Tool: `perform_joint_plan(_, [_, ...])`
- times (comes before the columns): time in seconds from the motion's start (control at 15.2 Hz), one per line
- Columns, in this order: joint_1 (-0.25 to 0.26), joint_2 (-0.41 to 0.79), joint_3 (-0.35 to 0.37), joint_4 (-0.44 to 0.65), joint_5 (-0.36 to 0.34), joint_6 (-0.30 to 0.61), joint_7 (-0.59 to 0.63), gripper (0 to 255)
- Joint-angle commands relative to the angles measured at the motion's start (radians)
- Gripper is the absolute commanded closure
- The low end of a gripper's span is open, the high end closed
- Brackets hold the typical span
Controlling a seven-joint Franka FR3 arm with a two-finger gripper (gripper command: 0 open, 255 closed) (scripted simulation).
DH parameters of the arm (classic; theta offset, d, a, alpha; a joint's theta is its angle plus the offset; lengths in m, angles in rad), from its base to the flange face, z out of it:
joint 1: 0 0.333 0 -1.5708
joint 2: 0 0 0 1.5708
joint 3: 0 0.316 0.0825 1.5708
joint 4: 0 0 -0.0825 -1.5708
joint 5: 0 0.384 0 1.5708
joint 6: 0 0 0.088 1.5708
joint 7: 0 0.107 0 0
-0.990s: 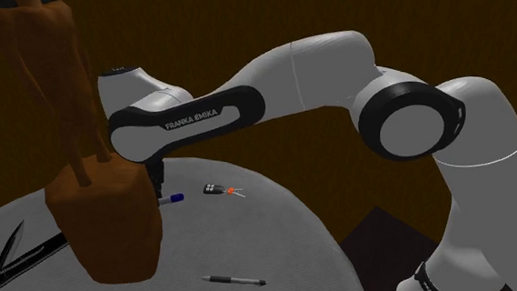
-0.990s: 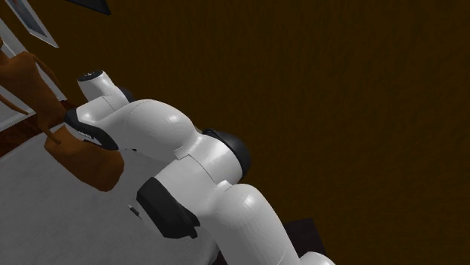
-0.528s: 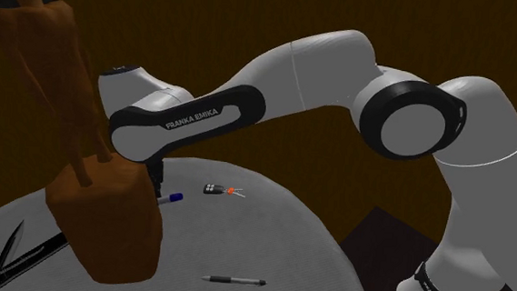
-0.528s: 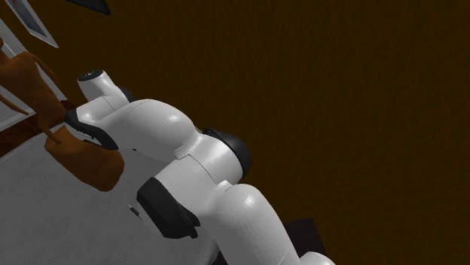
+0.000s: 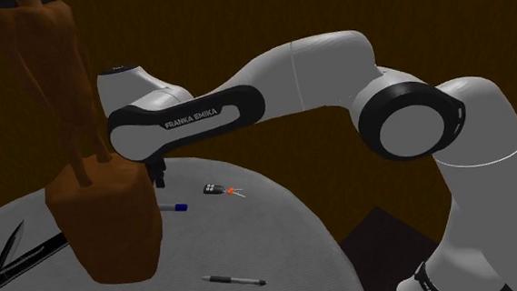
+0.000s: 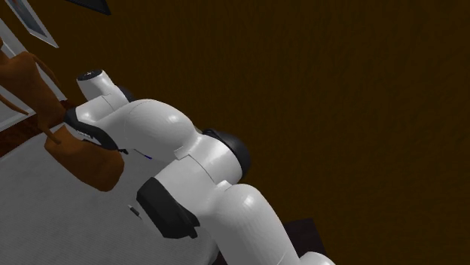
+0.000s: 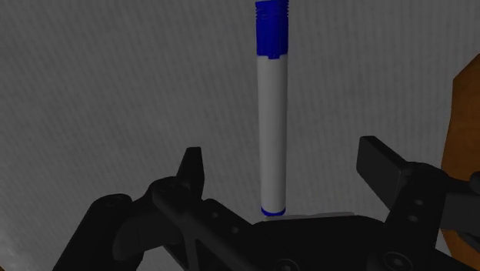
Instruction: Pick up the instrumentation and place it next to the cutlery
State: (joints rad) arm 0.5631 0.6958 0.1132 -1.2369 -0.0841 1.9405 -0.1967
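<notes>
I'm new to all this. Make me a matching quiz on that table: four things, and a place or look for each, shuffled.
Things:
1 marker
2 bag
3 pen
4 key fob

Descriptions:
a nearest the table's front edge in the shoulder view
b between the open gripper's tips, untouched
c brown, at the shoulder view's left
d black, with a red bit beside it

Pairs: 1-b, 2-c, 3-a, 4-d

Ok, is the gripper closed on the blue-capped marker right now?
No, the gripper is open: the blue-capped marker lies between its fingers with a visible gap on each side.
</notes>
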Motion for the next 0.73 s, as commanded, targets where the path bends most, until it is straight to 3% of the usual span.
perform_joint_plan(0.0, [0.001,-0.006,0.001,0.027,0.000,-0.045,-0.002,0])
perform_joint_plan(0.13, [0.003,-0.016,0.002,0.071,0.002,-0.099,-0.004,0])
perform_joint_plan(0.66, [0.003,-0.016,0.002,0.071,0.002,-0.099,-0.004,0])
